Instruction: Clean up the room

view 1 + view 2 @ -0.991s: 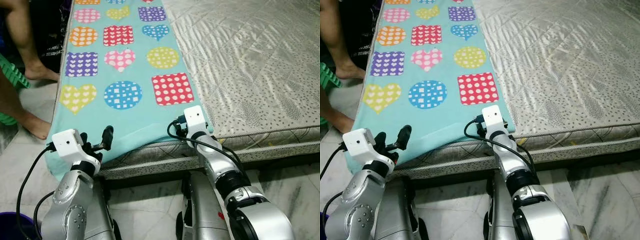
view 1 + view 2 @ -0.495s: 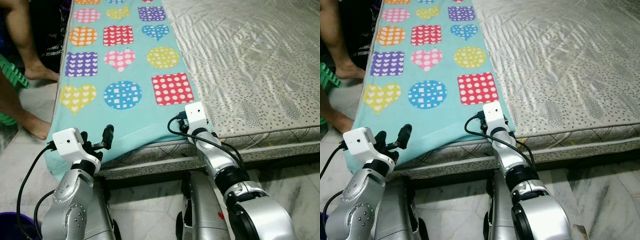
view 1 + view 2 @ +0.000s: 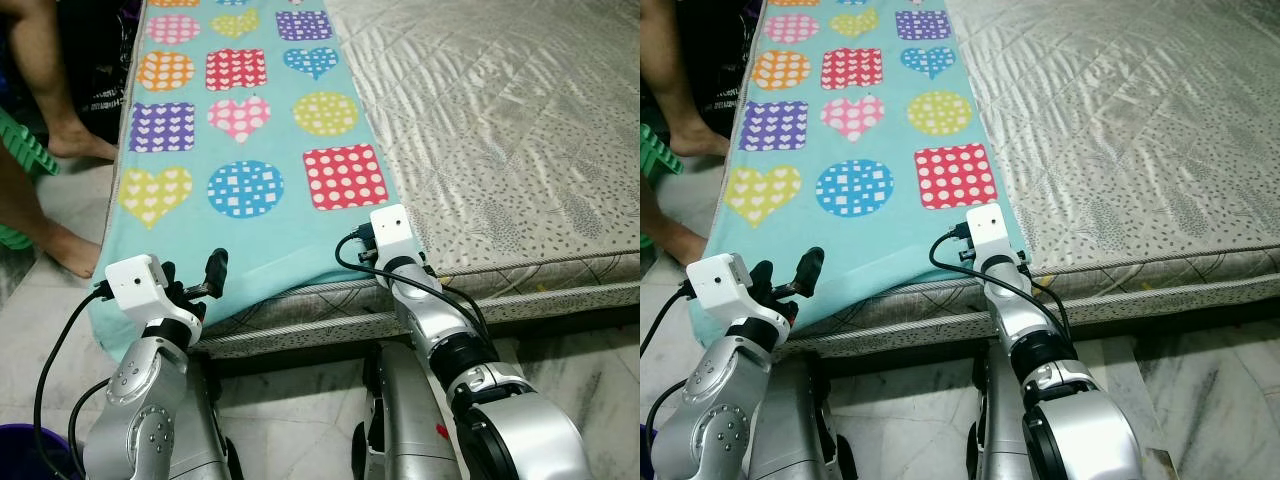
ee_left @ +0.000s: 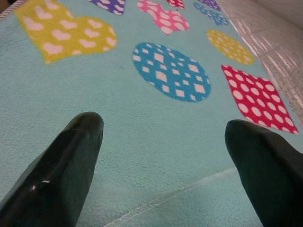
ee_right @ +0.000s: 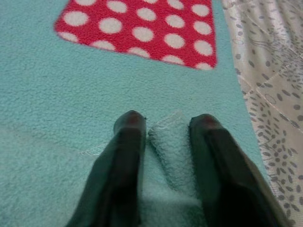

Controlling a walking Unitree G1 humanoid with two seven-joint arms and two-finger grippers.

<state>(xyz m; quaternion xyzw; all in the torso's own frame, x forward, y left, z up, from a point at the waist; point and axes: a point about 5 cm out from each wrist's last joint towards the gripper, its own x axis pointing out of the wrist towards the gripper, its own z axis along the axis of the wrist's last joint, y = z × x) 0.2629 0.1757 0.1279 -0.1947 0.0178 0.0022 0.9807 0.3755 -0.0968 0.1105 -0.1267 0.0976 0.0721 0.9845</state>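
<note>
Still clamped on the blanket (image 3: 250,150) corner, right gripper (image 5: 165,135) barely moved; left gripper (image 4: 163,142) gapes.

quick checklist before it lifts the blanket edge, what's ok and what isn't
1. Right claw on the blanket: ok, a fold of the near edge sits pinched between its fingers.
2. Left claw on the blanket: not ok, open, fingers spread above the fabric near the hem with nothing between them.
3. Both claws at the same near edge: ok, left at the hanging corner, right near the mattress side.
4. Blanket free of objects: ok.
5. Person's feet clear of the left side: cannot tell, they stand on the floor close by.
</note>
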